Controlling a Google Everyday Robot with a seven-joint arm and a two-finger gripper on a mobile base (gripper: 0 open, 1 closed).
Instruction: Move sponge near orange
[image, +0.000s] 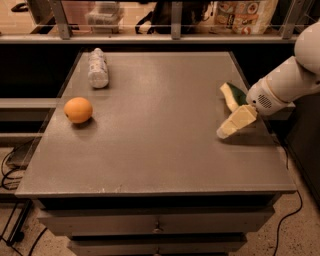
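The sponge (233, 95) stands tilted on edge at the right side of the table, pale yellow with its dark green face turned right. My gripper (223, 113) comes in from the right on a white arm and is open. One cream finger (236, 122) lies low on the table just in front of the sponge, with a gap to it; the other finger is hidden behind the sponge. The orange (78, 110) sits near the table's left edge, far from the sponge.
A whitish plastic bottle (98, 68) lies at the back left of the grey table (155, 150). A railing and shelves with packages run along the back. Drawers are below the front edge, and cables lie on the floor at the left and right.
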